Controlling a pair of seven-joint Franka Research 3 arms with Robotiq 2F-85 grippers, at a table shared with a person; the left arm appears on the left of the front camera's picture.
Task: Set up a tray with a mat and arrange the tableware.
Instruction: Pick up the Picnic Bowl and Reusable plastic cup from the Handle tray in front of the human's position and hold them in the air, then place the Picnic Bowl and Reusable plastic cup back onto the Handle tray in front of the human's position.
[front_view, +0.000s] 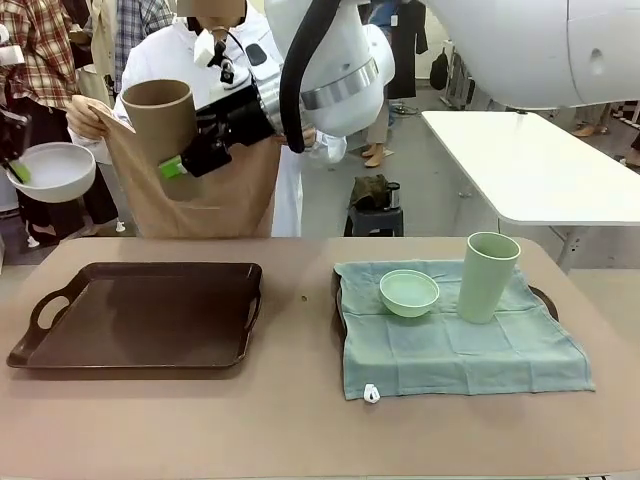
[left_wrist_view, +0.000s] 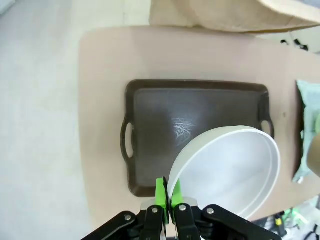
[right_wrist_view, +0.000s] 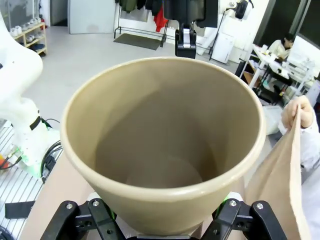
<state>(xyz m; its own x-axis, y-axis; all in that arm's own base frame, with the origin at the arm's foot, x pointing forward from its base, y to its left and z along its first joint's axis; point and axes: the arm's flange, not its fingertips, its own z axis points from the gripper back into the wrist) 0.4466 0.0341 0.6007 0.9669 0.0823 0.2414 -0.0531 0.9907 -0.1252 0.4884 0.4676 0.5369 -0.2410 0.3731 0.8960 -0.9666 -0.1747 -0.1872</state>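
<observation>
The job looks about half done. At the right of the front view a second tray is already dressed: a mint mat lies over it, with the mint bowl and the mint tumbler standing on the cloth, near each other but apart. The brown tray at the left of the worktop is bare, its dark glossy floor showing from rim to rim in the left wrist view.

What is left appears to be that tray's own set. A person behind the worktop holds a tan mat up by its top edge, one hand pinching a corner in the right wrist view; it hangs above the far edge of the worktop, not yet on the tray.

The left gripper is clamped on the rim of the white bowl, green pads either side of the thin wall, holding it in the air over the tray's near corner; in the front view the bowl sits at the far left edge, well above the worktop.

The right gripper is closed around the lower body of the tan tumbler, held upright and high at upper left in the front view, in front of the person. The tumbler is matte, empty, tapering towards its base. Both pieces probably wait on the mat being laid.
</observation>
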